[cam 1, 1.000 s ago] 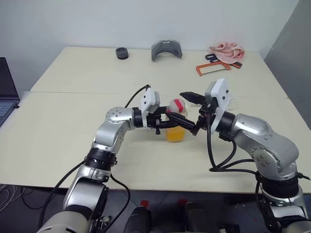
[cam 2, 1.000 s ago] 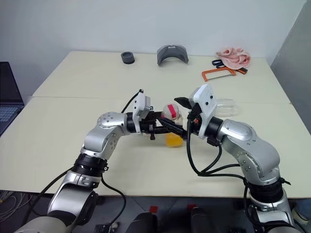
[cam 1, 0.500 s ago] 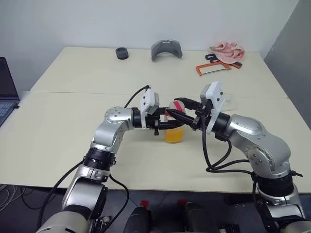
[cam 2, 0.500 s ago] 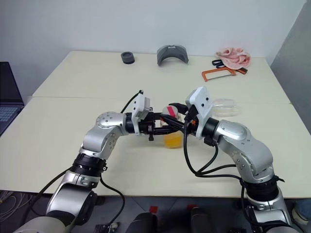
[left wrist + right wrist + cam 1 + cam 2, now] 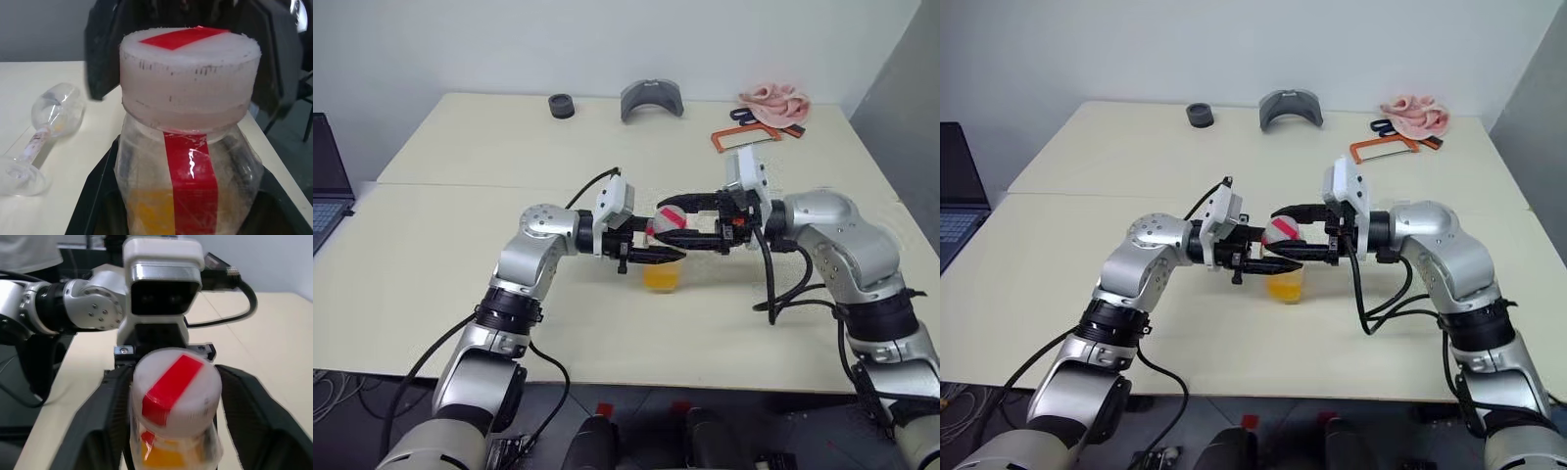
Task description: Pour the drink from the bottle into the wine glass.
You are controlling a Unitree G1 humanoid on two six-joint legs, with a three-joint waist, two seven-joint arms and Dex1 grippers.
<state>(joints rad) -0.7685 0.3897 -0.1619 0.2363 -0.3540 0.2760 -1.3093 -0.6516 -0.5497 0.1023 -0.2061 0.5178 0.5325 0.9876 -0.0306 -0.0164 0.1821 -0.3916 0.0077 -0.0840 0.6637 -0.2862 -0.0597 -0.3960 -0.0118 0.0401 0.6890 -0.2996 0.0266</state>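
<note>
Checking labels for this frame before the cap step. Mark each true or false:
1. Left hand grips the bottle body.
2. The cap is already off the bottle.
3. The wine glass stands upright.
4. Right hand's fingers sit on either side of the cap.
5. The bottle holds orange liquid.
1. True: the left hand is shut on the bottle.
2. False: the white-and-red cap is on the bottle.
3. False: the wine glass lies on its side on the table.
4. True: the right hand has one finger on each side of the cap.
5. True: the drink is orange, low in the bottle.
</note>
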